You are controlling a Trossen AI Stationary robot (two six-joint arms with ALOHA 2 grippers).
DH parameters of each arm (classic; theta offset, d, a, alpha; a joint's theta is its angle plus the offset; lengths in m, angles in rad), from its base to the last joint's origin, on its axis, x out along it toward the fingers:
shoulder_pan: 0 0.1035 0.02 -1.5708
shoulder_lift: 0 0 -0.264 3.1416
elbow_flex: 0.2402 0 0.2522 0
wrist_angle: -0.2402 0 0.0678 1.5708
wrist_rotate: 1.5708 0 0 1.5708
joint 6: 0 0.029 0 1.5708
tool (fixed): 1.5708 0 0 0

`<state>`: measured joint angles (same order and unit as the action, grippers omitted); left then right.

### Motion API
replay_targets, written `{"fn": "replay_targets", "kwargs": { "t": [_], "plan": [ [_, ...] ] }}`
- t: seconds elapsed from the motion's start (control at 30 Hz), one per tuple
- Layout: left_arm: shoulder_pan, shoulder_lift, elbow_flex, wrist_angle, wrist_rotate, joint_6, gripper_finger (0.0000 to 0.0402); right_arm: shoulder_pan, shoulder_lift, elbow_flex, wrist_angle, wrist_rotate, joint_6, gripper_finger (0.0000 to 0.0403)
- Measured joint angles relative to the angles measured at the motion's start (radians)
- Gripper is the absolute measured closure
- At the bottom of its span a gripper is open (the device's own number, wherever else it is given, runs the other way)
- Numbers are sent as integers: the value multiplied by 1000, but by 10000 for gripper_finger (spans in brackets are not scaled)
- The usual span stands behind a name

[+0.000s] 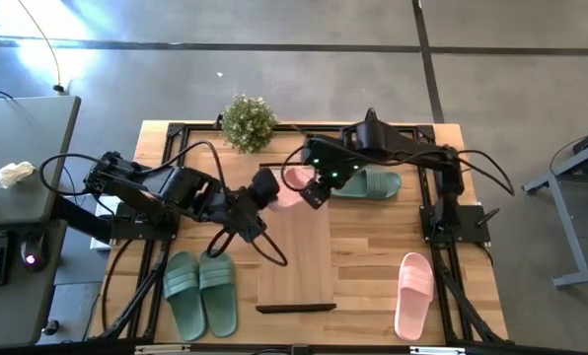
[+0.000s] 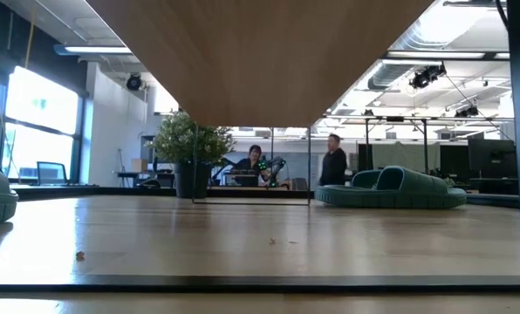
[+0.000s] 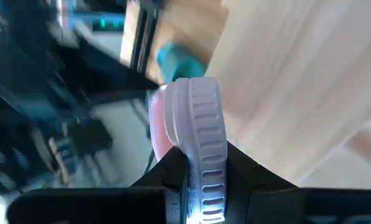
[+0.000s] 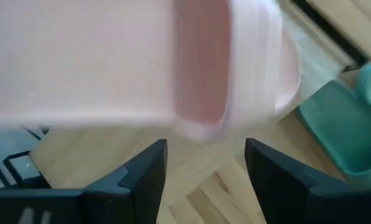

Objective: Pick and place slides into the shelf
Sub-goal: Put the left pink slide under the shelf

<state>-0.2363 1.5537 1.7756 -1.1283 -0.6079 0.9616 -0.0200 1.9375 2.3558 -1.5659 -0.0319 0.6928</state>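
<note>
A pale pink slide (image 1: pixel 294 183) is held over the far end of the shelf (image 1: pixel 296 258), a long light-wood plank in the middle of the table. My left gripper (image 1: pixel 266 193) is shut on it from the table's left. My right gripper (image 4: pixel 207 171) stands open just above and to the right of this slide (image 4: pixel 198 68), touching nothing. A green pair of slides (image 1: pixel 201 292) lies left of the shelf, sole down. Another pink slide (image 1: pixel 414 294) lies at the near right, and one green slide (image 1: pixel 369 183) at the far right. My left gripper pinches the pink slide's ridged sole rim (image 3: pixel 203 155) between its two fingers (image 3: pixel 235 177), at the slide's left end. The fingers come slanting down from the table's left. The slide stands on edge beyond the fingers, above the shelf plank.
A potted plant (image 1: pixel 247 122) stands at the table's far edge, behind both grippers. Black frame rails (image 1: pixel 442 247) run along the table's left and right sides. Cables (image 1: pixel 245 237) hang from my left arm onto the table. In the low view, people are in the room beyond.
</note>
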Motion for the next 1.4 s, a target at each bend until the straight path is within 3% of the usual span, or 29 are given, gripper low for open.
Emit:
{"fn": "replay_targets", "kwargs": {
  "t": [0.13,0.3,0.57,0.83,1.03,1.4],
  "plan": [
    [-45,-18,0,-64,-99,2,357,3,-58,0,21,65,-41,196],
    [-128,-72,0,-158,-112,-55,359,16,-137,1,22,193,-110,196],
    [-293,-209,0,-321,-113,-300,359,23,-229,1,54,311,-267,196],
    [-400,-313,-1,-445,-22,-590,359,23,-251,1,133,310,-446,196],
    [-418,-341,-47,-441,37,-594,359,23,-251,-1,134,294,-528,196],
    [-418,-449,-344,-444,114,-702,362,23,-251,-2,86,287,-589,197]
  ]
}}
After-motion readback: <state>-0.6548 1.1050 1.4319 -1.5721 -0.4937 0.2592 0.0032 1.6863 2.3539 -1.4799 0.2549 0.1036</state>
